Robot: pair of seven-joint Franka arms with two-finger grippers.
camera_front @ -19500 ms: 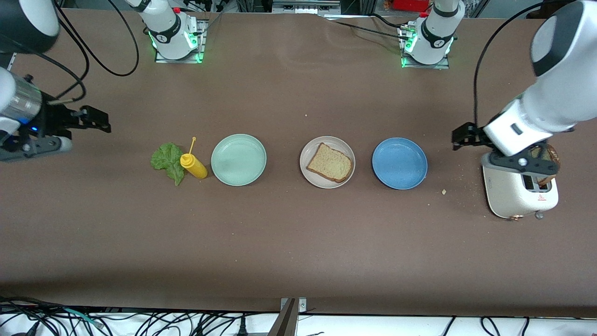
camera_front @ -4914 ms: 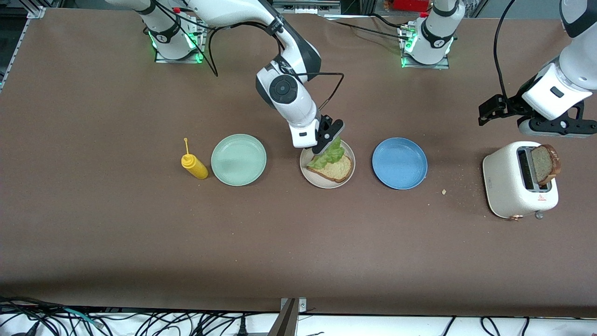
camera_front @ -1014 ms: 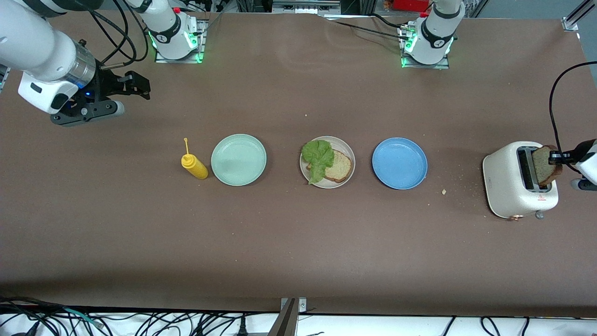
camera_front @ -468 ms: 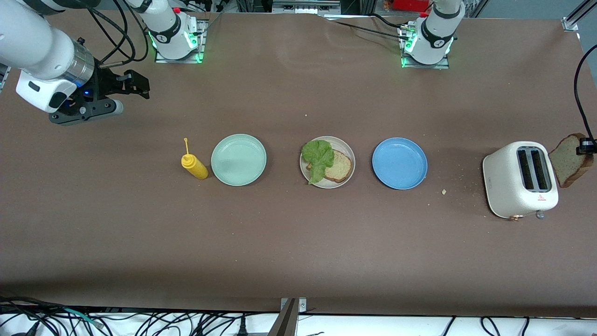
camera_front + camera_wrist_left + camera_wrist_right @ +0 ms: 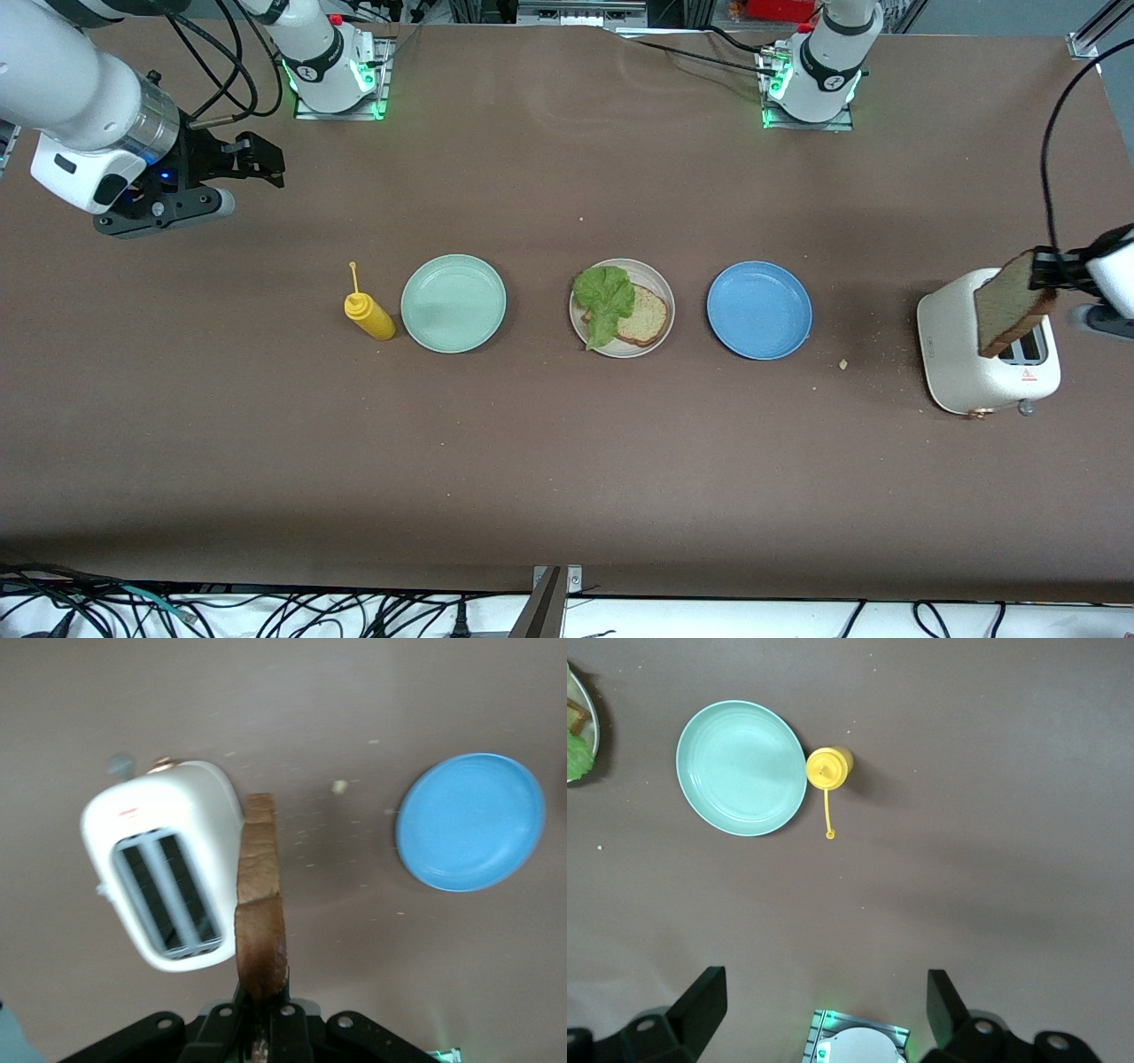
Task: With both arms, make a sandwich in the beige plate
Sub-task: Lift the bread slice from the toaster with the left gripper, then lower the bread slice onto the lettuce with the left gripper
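Observation:
The beige plate (image 5: 622, 352) sits mid-table with one brown bread slice (image 5: 647, 317) on it. A crinkled green lettuce leaf (image 5: 604, 297) lies across that slice and hangs over the rim. My left gripper (image 5: 1045, 266) is shut on a second bread slice (image 5: 1010, 306), which hangs in the air over the white toaster (image 5: 983, 372). In the left wrist view that slice (image 5: 260, 904) stands edge-on, pinched in the left gripper (image 5: 263, 1014). My right gripper (image 5: 270, 164) is open and empty, up over the table at the right arm's end. It waits there.
A blue plate (image 5: 759, 310) lies between the beige plate and the toaster. A mint-green plate (image 5: 453, 303) and a yellow squeeze bottle (image 5: 369, 316) stand beside the beige plate toward the right arm's end. Crumbs (image 5: 842, 363) lie near the toaster.
The left gripper pulled the second slice up out of the toaster slot, swung it outward, and now holds it higher over the toaster. The right arm moved too.

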